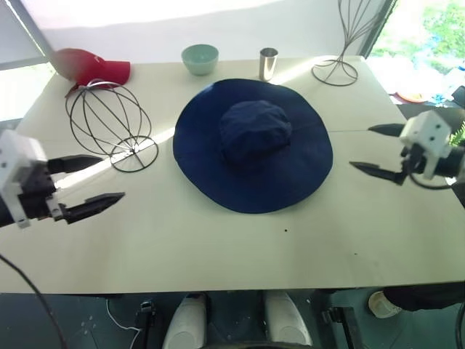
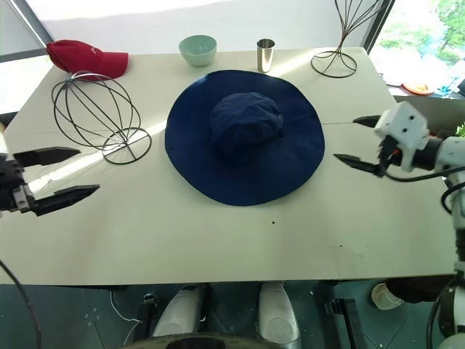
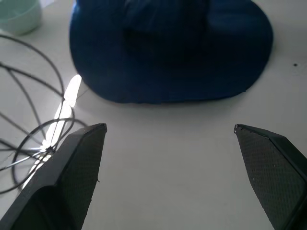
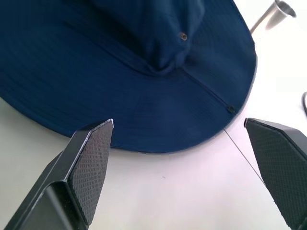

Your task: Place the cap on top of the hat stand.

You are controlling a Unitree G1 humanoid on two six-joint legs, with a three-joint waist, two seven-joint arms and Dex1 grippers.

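A staged test bench, more lab or demo space than home. A plain cream table carries a sparse, deliberate spread of props: a mint bowl at twelve o'clock, a steel cup just beside it, a tall wire stand at one o'clock, a red cap at eleven. Behind stands a white wall; bright windows with greenery at two o'clock. Dark flooring with loose cables lies below the near edge.
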